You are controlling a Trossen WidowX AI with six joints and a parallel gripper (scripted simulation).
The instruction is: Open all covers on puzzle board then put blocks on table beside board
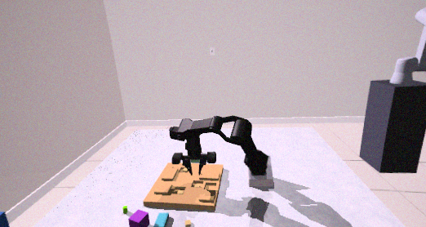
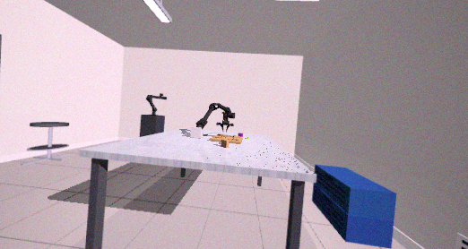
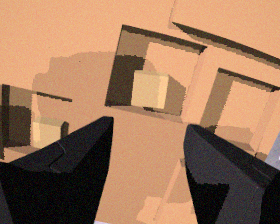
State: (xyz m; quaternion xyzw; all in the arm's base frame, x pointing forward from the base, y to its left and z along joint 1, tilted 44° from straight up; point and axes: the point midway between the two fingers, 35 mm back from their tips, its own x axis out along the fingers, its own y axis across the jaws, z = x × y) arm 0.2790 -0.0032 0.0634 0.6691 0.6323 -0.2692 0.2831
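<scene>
The tan puzzle board (image 1: 153,203) (image 2: 214,140) (image 3: 86,30) lies on the table. My gripper (image 1: 195,175) (image 2: 225,132) (image 3: 149,131) is partly open and empty, above the board. In the wrist view a pale block (image 3: 150,90) sits in an uncovered square well just beyond the fingertips. Another pale block (image 3: 47,131) sits in a well at the left, partly behind the left finger. An uncovered well (image 3: 238,110) at the right shows no block. The covers match the board's colour, and their exact positions are hard to tell.
A purple cube (image 1: 139,219) (image 2: 240,134), a light blue block (image 1: 161,220), a small green block (image 1: 125,210) and a small tan block (image 1: 188,223) lie on the table near the board's front side. An orange-brown block (image 2: 225,143) stands at the opposite side.
</scene>
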